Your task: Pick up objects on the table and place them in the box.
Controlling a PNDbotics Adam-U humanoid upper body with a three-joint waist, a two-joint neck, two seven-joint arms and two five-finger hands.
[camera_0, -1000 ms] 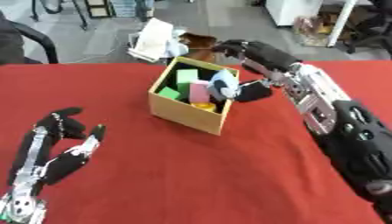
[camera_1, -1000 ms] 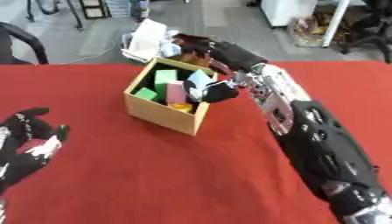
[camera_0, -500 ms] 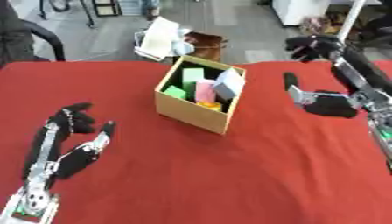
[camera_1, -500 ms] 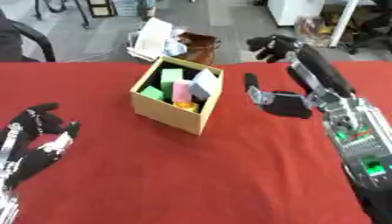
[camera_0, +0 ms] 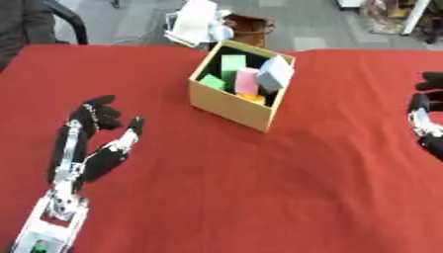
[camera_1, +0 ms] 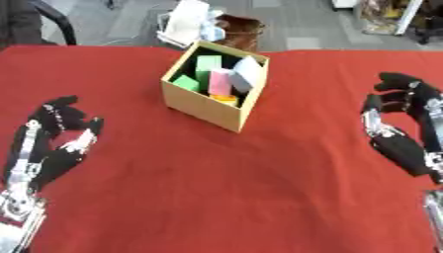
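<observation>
Box: a tan cardboard box stands askew on the far middle of the bench, open at the top.
Contents: a green block, a second green piece, a pink block, a pale blue block leaning at the right wall, and something yellow-orange low in the near corner.
Bench: covered in red cloth.
Left hand: the left hand is held above the cloth at the near left, fingers straight and spread, pointing away, holding nothing; it lies well apart from the box, to the box's near left.
Right hand: the right hand sits at the right edge, thumb and fingers relaxed with nothing between them; the box is well apart from it, to its far left.
Beyond the bench: a white object and a brown container sit just behind the box on a grey floor.
</observation>
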